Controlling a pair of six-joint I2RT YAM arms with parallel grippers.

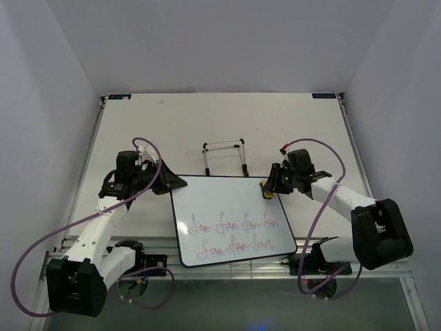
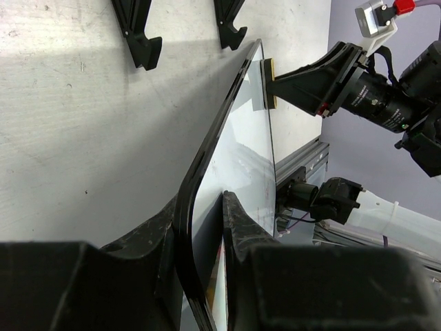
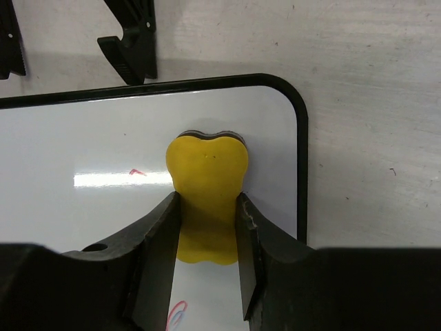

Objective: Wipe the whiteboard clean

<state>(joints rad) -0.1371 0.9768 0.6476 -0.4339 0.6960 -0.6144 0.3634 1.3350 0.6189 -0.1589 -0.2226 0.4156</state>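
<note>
Beside the easel [image 1: 224,157], red-scribbled black-rimmed whiteboard [image 1: 231,198], corner tight within left end effector [image 1: 174,183], yellow eraser [image 3: 207,165] tight within right end effector [image 3: 208,207]

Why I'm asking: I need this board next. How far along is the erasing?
Done: the left gripper clamps the whiteboard by its edge, and the right gripper holds the yellow eraser. In hand: the eraser sits at the board's far right corner, away from the writing. Left: both lines of red scribble, none wiped yet.
</note>
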